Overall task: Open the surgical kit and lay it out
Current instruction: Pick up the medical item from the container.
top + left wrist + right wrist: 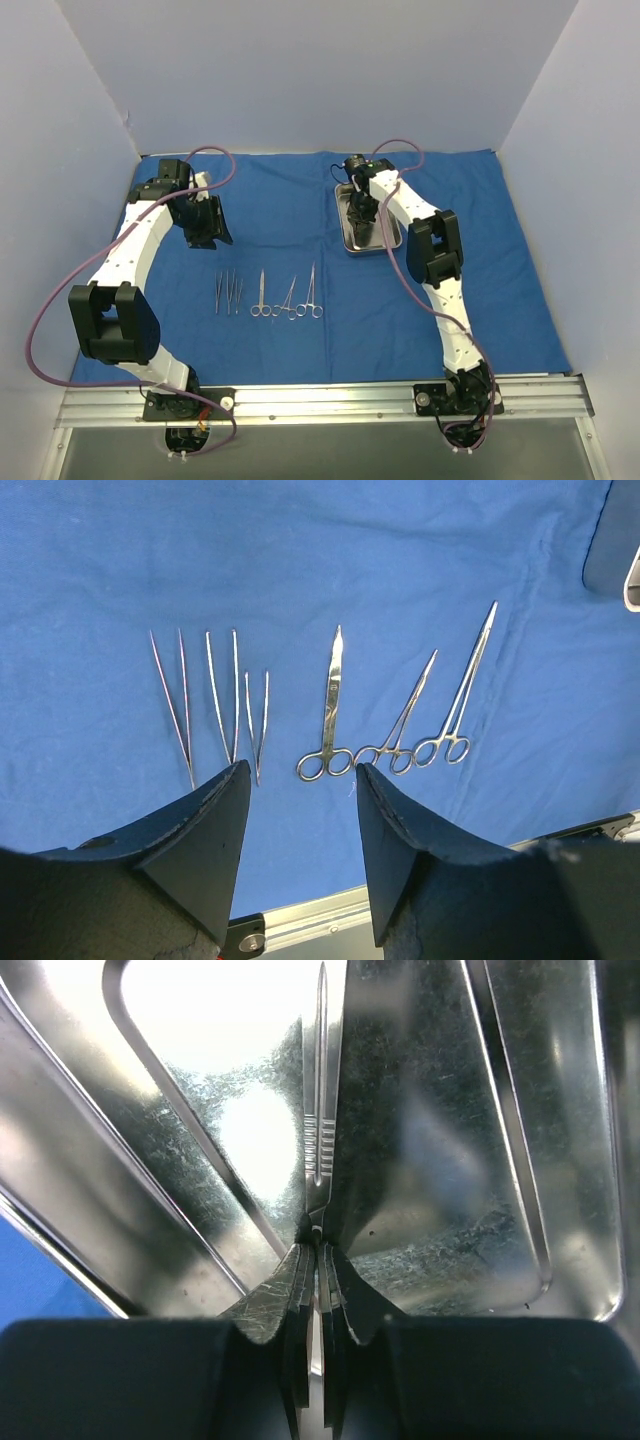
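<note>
Nearest the arm bases, a blue cloth wrap (300,200) lies spread flat. On it, in a tidy row, sit three tweezers (229,290) and, just beside them, three ring-handled scissors and forceps (288,303). Beyond the row on the left, the left gripper (300,770) hovers over the cloth, jaws partly apart and empty. Farther back on the right stands the steel tray (366,250). The right gripper (318,1250) is inside it, pinched tight on a slim ribbed handle (318,1135). That tool looks light, stiff and slippery. The ribbed section seems the surest place to hold, since so thin a piece could twist in the grip.
</note>
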Robot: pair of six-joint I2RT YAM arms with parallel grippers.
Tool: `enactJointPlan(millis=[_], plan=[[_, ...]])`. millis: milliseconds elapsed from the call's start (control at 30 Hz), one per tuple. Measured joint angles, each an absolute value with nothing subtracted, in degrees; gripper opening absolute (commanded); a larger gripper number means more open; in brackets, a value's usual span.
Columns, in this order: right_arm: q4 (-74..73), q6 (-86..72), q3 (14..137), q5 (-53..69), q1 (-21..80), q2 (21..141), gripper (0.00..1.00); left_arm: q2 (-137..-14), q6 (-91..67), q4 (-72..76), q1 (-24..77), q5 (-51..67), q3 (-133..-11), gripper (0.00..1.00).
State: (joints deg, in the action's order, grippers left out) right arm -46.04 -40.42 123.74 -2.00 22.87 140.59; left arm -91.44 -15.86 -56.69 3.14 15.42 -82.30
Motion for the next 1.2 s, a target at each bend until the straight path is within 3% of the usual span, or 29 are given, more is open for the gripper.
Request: enactJointPlan(millis=[400,900,1200], plan=[[-41.9,-38.3,118.8,5.0,20.7,137.5,0.0,-91.3,-16.4,-56.8,2.9,16.9,-82.4,0.56],[-34.6,-38.7,98.3,15.0,17.0,118.2,0.0,-91.3,-19.9,-55.2,2.5,22.0,-82.4,0.54],[-33.6,-34.8,97.6,19.6,17.0,114.7,0.0,-91.7,-24.4,-45.2,2.5,35.9,-78.7,0.59]])
